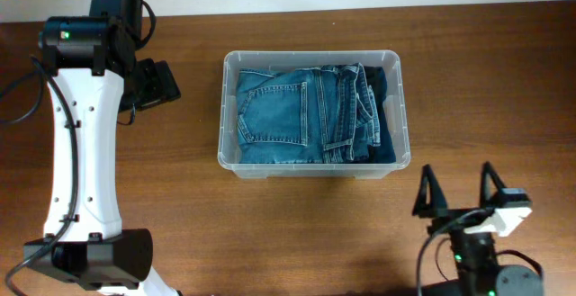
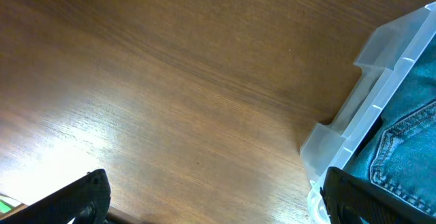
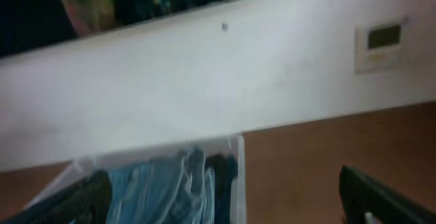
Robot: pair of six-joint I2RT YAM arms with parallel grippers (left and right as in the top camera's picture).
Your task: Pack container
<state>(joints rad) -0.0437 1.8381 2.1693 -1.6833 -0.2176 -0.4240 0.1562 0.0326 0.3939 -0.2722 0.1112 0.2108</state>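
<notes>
The container (image 1: 403, 107), a clear plastic bin, stands in the middle of the wooden table with folded blue jeans (image 1: 297, 112) lying flat inside it. To its left my left gripper (image 1: 160, 84) hovers over bare wood. In the left wrist view its jaws (image 2: 214, 210) are wide open and empty, with the container's corner (image 2: 381, 67) and the jeans (image 2: 409, 156) beside the right finger. My right gripper (image 1: 457, 192) sits near the front right edge, open and empty. The blurred right wrist view (image 3: 225, 210) looks toward the container's wall (image 3: 237, 176) and the jeans (image 3: 163, 190).
The left arm's white link (image 1: 85, 152) runs along the table's left side down to its base (image 1: 90, 258). A white wall (image 3: 204, 81) with a small panel (image 3: 381, 45) rises behind the table. Bare wood (image 2: 170, 81) lies left of the bin.
</notes>
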